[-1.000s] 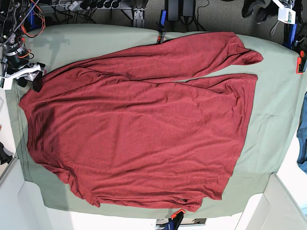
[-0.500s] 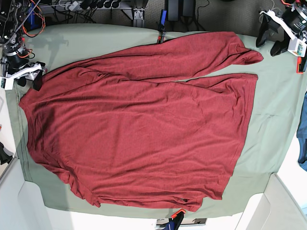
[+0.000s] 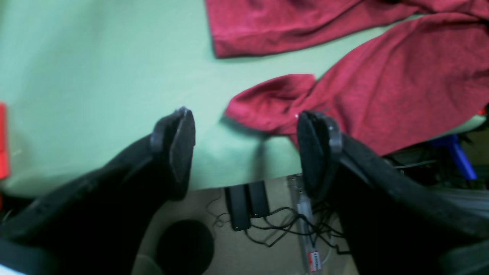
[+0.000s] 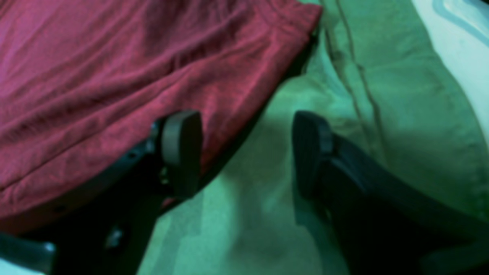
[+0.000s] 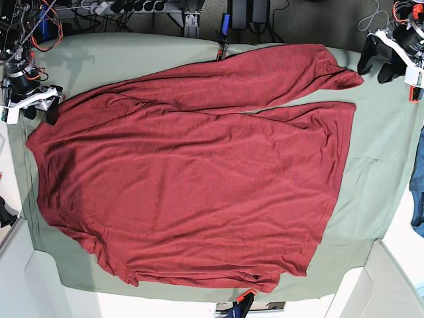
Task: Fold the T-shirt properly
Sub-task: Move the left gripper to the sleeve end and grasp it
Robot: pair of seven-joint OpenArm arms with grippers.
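T-shirt (image 5: 192, 179) lies spread flat across the green-covered table (image 5: 381, 172) — hem at the right, one long sleeve stretched along the far side. Right pincer (image 4: 246, 152) spread, empty, at the shirt's far-left edge. Left pincer (image 3: 246, 147) spread, empty — poised just beside the sleeve cuff (image 3: 267, 103).

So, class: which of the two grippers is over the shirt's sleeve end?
The left gripper, at the base view's top right, jaws open beside the T-shirt's sleeve cuff. The right gripper is by the shirt's body edge.

Matt knit T-shirt (image 5: 192, 179), cloth-covered table (image 5: 384, 165)
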